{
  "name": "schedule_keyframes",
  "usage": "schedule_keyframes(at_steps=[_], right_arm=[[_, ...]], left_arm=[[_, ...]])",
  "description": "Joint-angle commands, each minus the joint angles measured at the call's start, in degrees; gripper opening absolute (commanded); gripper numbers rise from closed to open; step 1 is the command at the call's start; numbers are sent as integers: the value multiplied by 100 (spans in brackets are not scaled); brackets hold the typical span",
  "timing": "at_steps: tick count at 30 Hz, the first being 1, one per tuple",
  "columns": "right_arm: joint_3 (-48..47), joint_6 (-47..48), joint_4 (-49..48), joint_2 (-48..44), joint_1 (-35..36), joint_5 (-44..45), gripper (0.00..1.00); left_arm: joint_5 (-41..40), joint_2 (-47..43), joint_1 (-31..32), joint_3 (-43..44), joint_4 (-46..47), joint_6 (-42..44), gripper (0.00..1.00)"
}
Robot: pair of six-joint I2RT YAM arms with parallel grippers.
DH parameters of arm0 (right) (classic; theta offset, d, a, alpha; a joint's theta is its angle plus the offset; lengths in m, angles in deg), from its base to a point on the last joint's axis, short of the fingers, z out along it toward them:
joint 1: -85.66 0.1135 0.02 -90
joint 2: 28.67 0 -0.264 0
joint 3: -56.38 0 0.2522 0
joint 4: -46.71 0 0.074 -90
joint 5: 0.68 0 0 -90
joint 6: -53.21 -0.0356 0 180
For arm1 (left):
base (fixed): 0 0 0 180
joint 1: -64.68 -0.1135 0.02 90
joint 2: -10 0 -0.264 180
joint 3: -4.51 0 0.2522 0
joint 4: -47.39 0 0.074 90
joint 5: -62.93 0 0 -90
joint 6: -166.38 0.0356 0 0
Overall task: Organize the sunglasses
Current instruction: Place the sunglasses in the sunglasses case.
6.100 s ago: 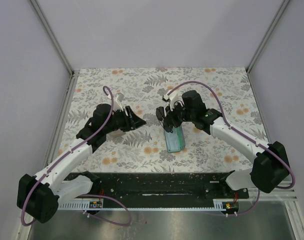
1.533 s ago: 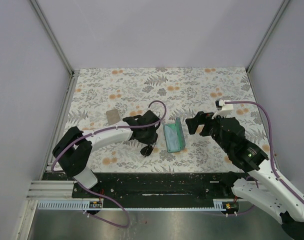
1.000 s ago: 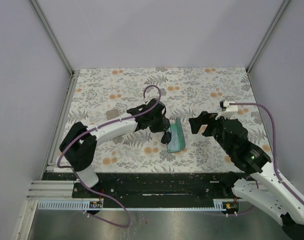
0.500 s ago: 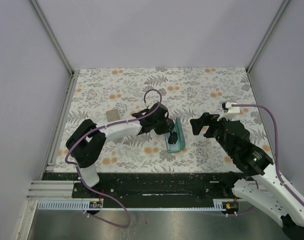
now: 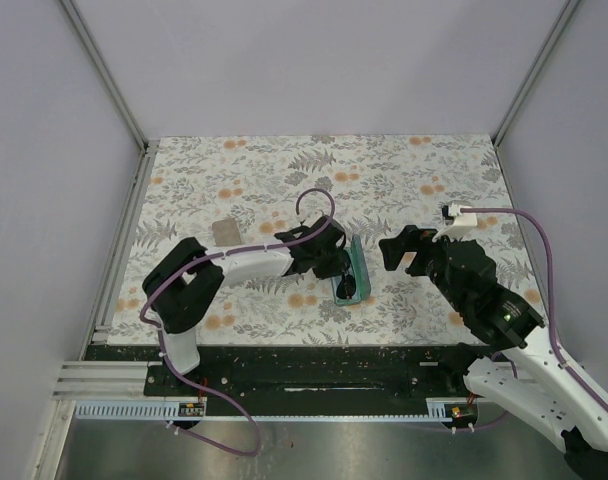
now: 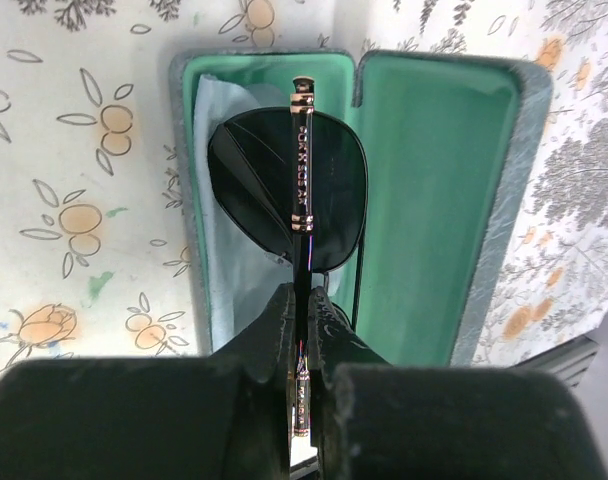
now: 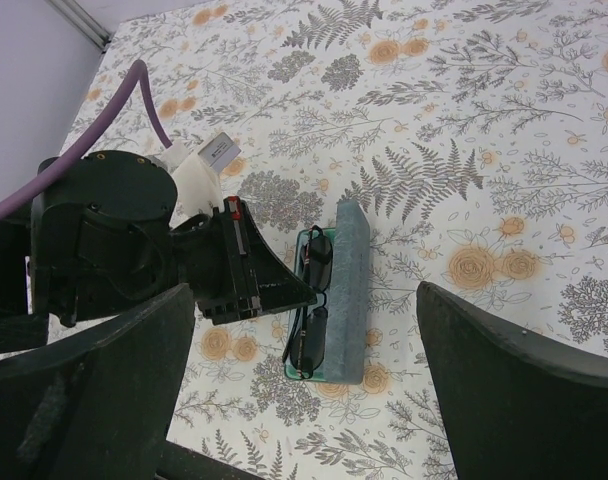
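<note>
Left jaws clamp black wire-framed sunglasses over the open teal oblong case; right jaws gape. Dropped askew, they may straddle its rim.

From above we see the left arm stretched low across the floral table cover. Its left gripper is at the open teal case, where the sunglasses show dark against the green lining at the near end. We find the right gripper just right of the case and apart from it, jaws spread wide with nothing between them, while a small beige case lies well off to the left.
</note>
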Motion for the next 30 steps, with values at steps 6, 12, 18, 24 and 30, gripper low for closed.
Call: schedule_keyframes(at_steps=[6,12,18,24,30], right_arm=[[32,-81,-76,42,0,84,99],[49,-107,-67,51,0,57,100],[67,-107,-67,-10,0,84,99],[67,-107,-67,25,0,101,99],[49,-133,-49,112,-8,145,99]], left_arm=[[-960,262,307,665,-795,212,0],[-1048,588,377,788,-813,186,0],[-1242,738,412,832,-874,107,0],[-1488,694,439,1043,-1279,141,8],[-1409,413,430,1087,-1323,151,28]])
